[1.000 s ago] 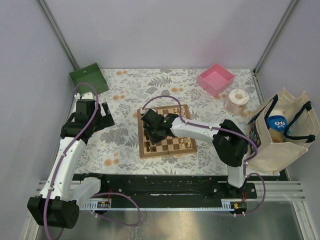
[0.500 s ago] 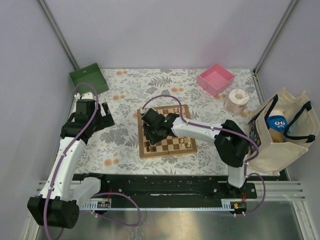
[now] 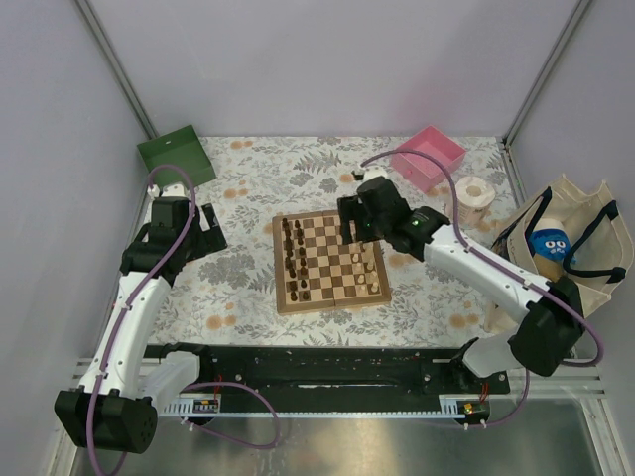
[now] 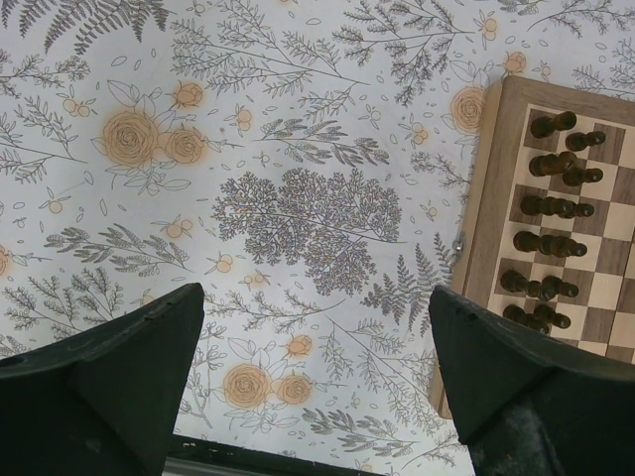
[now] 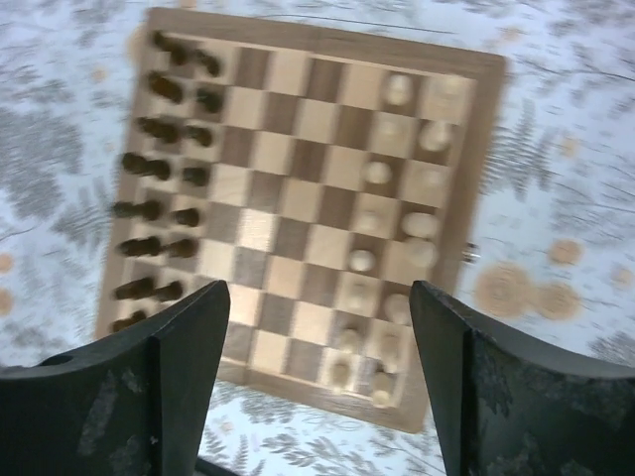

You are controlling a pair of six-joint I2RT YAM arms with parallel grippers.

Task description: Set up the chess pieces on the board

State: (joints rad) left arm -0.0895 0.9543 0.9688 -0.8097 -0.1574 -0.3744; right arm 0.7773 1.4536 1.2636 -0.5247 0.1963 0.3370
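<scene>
one board (image 3: 327, 248) lies at the centre of the tabletop (image 3: 248, 188); dark chess pieces (image 3: 295, 260) line its left side, pale chess pieces (image 5: 362, 261) crowd its right. my right gripper (image 5: 317, 327) and left gripper (image 4: 316, 317) gape wide, empty; reaching among the crowded pale ones could topple neighbours.

Checked tan-and-brown board (image 3: 332, 260) carries dark brown and cream pieces (image 4: 549, 206).

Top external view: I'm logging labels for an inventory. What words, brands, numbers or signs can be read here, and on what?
No text reads clearly in any view.
tote bag: dark print on its left side, too small to read.
blue item in the bag: face-like pattern, no legible words.
board, green box, pink box: no markings visible.
</scene>
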